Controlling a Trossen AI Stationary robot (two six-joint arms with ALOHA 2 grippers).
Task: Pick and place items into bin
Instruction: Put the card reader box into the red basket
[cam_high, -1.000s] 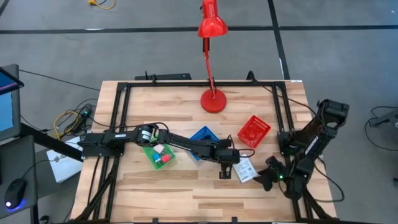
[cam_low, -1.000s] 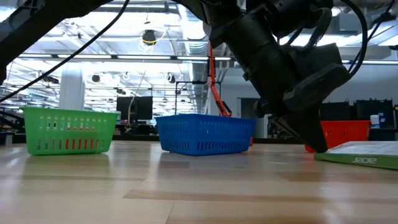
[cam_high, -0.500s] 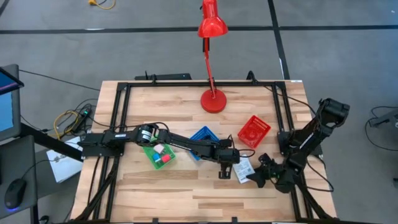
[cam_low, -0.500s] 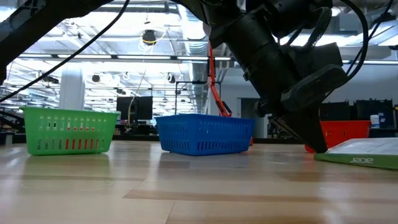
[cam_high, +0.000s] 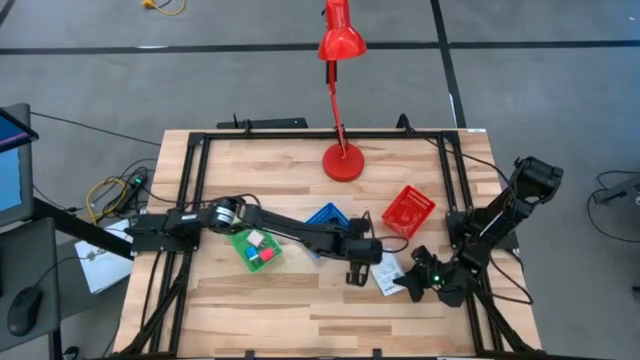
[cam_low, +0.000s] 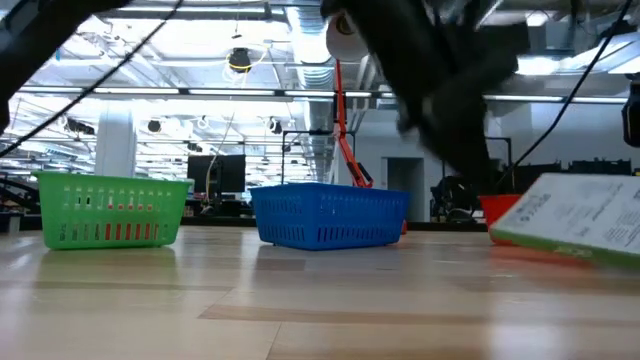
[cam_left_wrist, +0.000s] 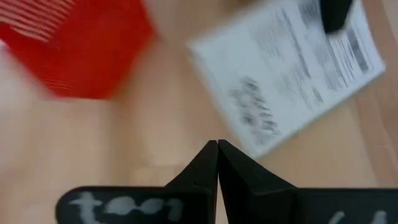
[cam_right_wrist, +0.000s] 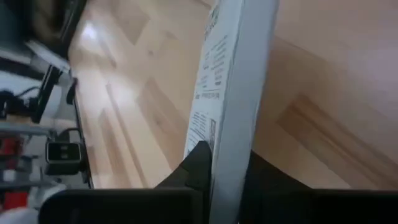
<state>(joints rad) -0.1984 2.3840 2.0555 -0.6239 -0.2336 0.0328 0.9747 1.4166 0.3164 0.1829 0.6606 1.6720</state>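
Right gripper (cam_high: 412, 284) is pinched on the edge of the white printed packet (cam_high: 388, 277), on the table's (cam_high: 300, 310) right front part, near the red bin (cam_high: 408, 211). Packet sits between the two grippers, long axis running roughly from the right gripper toward the blue bin (cam_high: 325, 217). Low view shows the packet (cam_low: 575, 215) tilted, one edge lifted; overhead does not. Right wrist view shows it (cam_right_wrist: 233, 81) edge-on between the fingers (cam_right_wrist: 199, 163). Left gripper (cam_high: 352, 276), fingers together and empty, is just beside the packet's other end.

Overhead and table-level views share the blue basket (cam_high: 325, 217); wrists close.
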